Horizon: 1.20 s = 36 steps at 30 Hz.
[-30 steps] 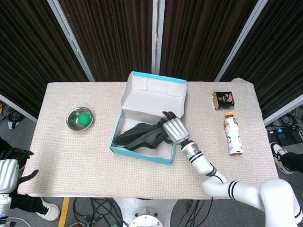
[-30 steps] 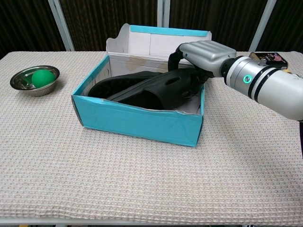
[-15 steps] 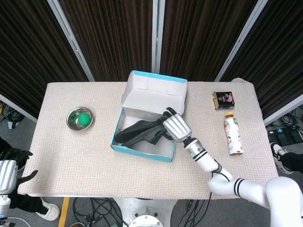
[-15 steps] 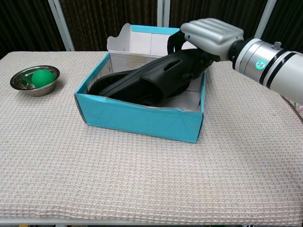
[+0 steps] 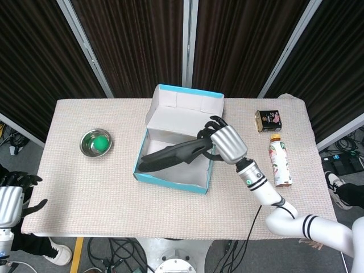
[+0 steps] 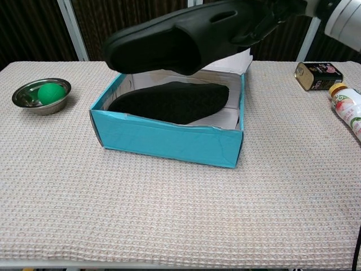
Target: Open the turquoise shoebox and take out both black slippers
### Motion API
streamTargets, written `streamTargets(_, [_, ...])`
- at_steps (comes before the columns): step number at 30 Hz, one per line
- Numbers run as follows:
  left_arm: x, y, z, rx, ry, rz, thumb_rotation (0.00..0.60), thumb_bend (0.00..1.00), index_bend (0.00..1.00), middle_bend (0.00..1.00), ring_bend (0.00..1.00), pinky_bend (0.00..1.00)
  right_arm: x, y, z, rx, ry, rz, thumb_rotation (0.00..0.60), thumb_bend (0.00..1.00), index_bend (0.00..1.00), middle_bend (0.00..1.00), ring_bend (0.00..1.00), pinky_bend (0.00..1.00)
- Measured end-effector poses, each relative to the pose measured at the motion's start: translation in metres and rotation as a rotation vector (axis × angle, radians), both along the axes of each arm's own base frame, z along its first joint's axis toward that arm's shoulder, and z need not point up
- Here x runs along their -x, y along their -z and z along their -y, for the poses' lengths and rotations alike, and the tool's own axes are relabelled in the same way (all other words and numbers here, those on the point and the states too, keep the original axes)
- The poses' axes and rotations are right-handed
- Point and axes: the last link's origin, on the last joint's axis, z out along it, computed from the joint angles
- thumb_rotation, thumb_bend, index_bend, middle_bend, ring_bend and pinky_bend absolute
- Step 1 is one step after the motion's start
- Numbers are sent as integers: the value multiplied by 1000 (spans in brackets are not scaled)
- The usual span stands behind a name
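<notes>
The turquoise shoebox (image 5: 170,177) (image 6: 169,141) stands open at the table's middle, its lid (image 5: 185,111) leaning back. My right hand (image 5: 226,143) grips one black slipper (image 5: 173,152) (image 6: 180,42) by its toe end and holds it in the air above the box. The second black slipper (image 6: 172,101) lies flat inside the box. In the chest view the right hand is mostly cut off at the top edge. My left hand (image 5: 11,199) sits off the table at the lower left, fingers apart, holding nothing.
A steel bowl (image 5: 86,147) (image 6: 25,96) with a green ball (image 5: 100,142) (image 6: 51,93) stands at the left. A dark tin (image 5: 268,120) (image 6: 317,75) and a lying bottle (image 5: 280,162) (image 6: 348,107) are to the right of the box.
My right hand has lifted the slipper up out of the box; it now hangs above the rim. The other slipper has come into sight on the box floor.
</notes>
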Motion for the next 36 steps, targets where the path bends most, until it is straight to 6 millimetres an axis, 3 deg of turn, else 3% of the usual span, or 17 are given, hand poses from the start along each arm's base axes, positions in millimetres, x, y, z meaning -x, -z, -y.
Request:
streamTargets(4, [-3, 1, -4, 6, 13, 0, 600, 0, 411, 455, 275, 219, 27, -30, -1, 5, 70, 17, 600, 707, 684, 559, 282, 188])
streamTargets(8, [-6, 2, -8, 6, 27, 3, 600, 0, 411, 455, 275, 219, 73, -57, 0, 19, 233, 40, 600, 706, 674, 559, 280, 188])
streamTargets(13, [-12, 3, -15, 11, 53, 0, 600, 0, 410, 455, 275, 219, 124, -68, -2, -13, 413, 108, 600, 703, 605, 540, 255, 172])
streamTargets(17, [-18, 2, -24, 18, 79, -7, 600, 0, 410, 455, 275, 219, 164, -68, 0, -18, 563, 149, 600, 686, 503, 469, 190, 131])
streamTargets(20, [-23, 2, -28, 26, 94, -7, 600, 0, 410, 455, 275, 219, 180, -56, 2, -57, 653, 199, 600, 599, 343, 365, 96, 42])
streamTargets(23, [-25, 3, -30, 38, 101, -13, 600, 0, 410, 455, 275, 219, 186, -40, 4, -121, 709, 245, 600, 340, 63, 144, 3, 0])
streamTargets(25, [-25, 3, -31, 41, 104, -21, 600, 0, 410, 455, 275, 218, 187, -33, 7, -146, 723, 267, 600, 182, 0, 29, 0, 0])
streamTargets(27, [-25, 2, -34, 44, 107, -30, 600, 0, 410, 455, 275, 218, 186, -30, 12, -154, 718, 275, 600, 97, 0, 0, 0, 0])
streamTargets(31, [-29, 0, -41, 49, 125, -43, 600, 0, 406, 455, 275, 218, 179, -34, 14, -139, 674, 270, 600, 56, 0, 0, 0, 0])
streamTargets(36, [-42, 0, -57, 73, 181, -34, 600, 0, 388, 451, 275, 219, 167, -57, 7, -111, 609, 310, 600, 57, 0, 0, 0, 0])
